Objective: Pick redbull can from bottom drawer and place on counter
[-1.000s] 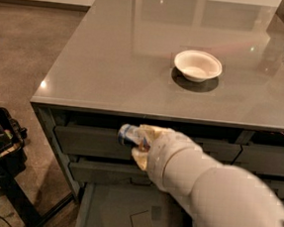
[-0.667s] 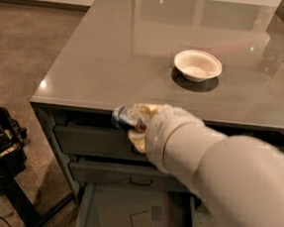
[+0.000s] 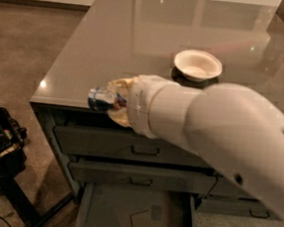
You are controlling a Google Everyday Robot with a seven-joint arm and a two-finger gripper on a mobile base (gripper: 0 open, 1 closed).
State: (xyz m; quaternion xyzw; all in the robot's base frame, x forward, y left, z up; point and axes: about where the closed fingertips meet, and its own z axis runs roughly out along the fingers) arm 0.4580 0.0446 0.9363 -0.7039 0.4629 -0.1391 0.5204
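Where the small slim blue-and-silver redbull can (image 3: 98, 99) hangs just in front of the near edge of the large glossy grey counter (image 3: 128, 39), it is clamped in the pale two-finger gripper (image 3: 112, 103), whose fingers close around its rear part; only the can's left end shows. Can and gripper sit clearly higher than the countertop's rim, above the two grey-fronted drawers (image 3: 104, 143) with small handles. They are well above the wide dark grey bottom drawer (image 3: 108, 209), which stands open and shows a bare floor. White arm (image 3: 220, 127) enters from the right and covers part of the counter's front. White round bowl (image 3: 198, 65) rests on the counter, well apart from the can. Step in hand, as judged: transfer onto the counter. To do it well, the can, already clear of the rim, should be moved inward over bare surface left of the bowl. It should be set upright (it is now held on its side) and lowered until its base touches before the grip is let go. Letting go near the edge risks a fall towards the drawer.
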